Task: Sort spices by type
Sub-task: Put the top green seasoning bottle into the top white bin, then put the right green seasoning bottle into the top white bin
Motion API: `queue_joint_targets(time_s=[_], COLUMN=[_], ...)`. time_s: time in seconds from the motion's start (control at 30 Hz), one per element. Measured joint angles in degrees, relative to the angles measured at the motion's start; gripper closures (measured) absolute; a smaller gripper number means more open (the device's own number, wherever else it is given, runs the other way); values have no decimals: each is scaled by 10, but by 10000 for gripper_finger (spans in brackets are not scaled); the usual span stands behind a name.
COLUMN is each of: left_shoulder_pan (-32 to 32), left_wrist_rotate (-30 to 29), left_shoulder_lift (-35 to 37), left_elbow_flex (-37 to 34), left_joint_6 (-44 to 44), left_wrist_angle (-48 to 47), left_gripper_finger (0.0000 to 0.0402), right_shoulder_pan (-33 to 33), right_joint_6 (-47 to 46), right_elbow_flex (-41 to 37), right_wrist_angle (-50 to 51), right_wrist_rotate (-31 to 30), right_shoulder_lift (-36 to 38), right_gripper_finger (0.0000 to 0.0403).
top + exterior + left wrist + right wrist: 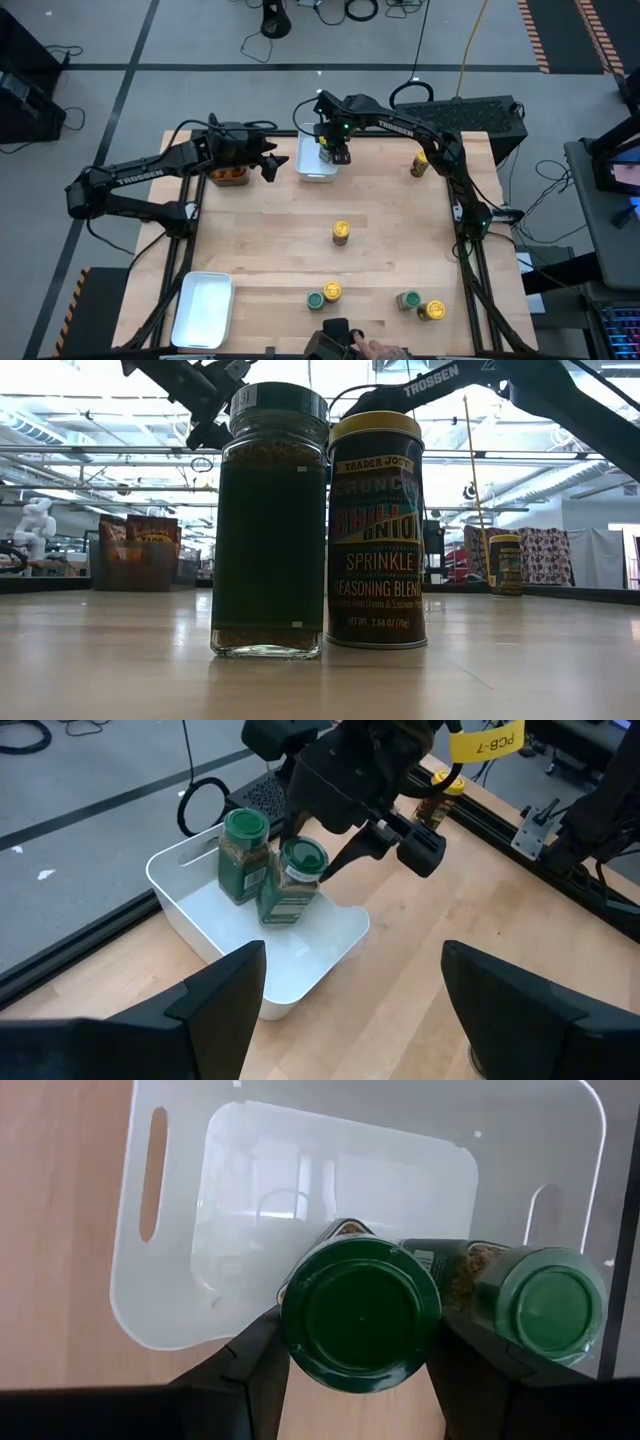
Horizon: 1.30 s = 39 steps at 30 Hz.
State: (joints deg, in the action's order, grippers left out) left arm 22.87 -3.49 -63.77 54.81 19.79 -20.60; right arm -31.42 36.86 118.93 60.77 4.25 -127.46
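At the table's far edge, a white tray [312, 172] holds one green-lidded jar [243, 855] standing upright. My right gripper [336, 150] is over this tray, shut on a second green-lidded jar [293, 882], which sits beside the first jar [540, 1305]. My left gripper [350, 1010] hangs open just left of the tray, with nothing between its fingers. Three yellow-lidded jars [342, 233], [331, 291], [434, 310] and two green-lidded ones [314, 299], [407, 300] stand on the table's middle and near part. Another yellow-lidded jar [420, 165] stands at the far right. My right gripper pinches the jar's upper end between its two fingers, one on each side of the green lid [292, 1330]. The fingers come steeply from above. The jar is tilted, with its bottom [280, 916] down inside the tray; I cannot tell whether it touches the tray's floor.
A second white tray [203, 308] lies at the near left corner. A dark bin [230, 175] with orange-brown pieces sits under my left arm. A person's hand [372, 350] shows at the near edge. In the low view a green-lidded jar [270, 520] and a yellow-lidded tin [377, 530] stand close together.
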Motion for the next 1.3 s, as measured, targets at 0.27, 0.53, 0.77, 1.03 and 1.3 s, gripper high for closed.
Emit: queue_joint_targets(time_s=[0.27,0.53,0.77,1.03,1.3], left_shoulder_pan=[0,0,0,-3,-91], left_wrist_rotate=[0,0,0,34,106], left_shoulder_lift=[0,0,0,0,0], left_elbow_flex=[0,0,0,0,0], left_joint_6=[0,-1,-2,-10,-22], left_wrist_angle=[0,0,0,-1,17], left_gripper_finger=[96,96,96,96,96], right_shoulder_pan=[0,0,3,12,15], right_joint_6=[-2,-6,-8,-32,-122], right_elbow_flex=[0,0,0,0,0], right_wrist_angle=[7,8,19,62,167], right_wrist_rotate=[-24,-30,-33,-57,1], right_shoulder_lift=[0,0,6,48,120], right_gripper_finger=[183,146,144,144,144])
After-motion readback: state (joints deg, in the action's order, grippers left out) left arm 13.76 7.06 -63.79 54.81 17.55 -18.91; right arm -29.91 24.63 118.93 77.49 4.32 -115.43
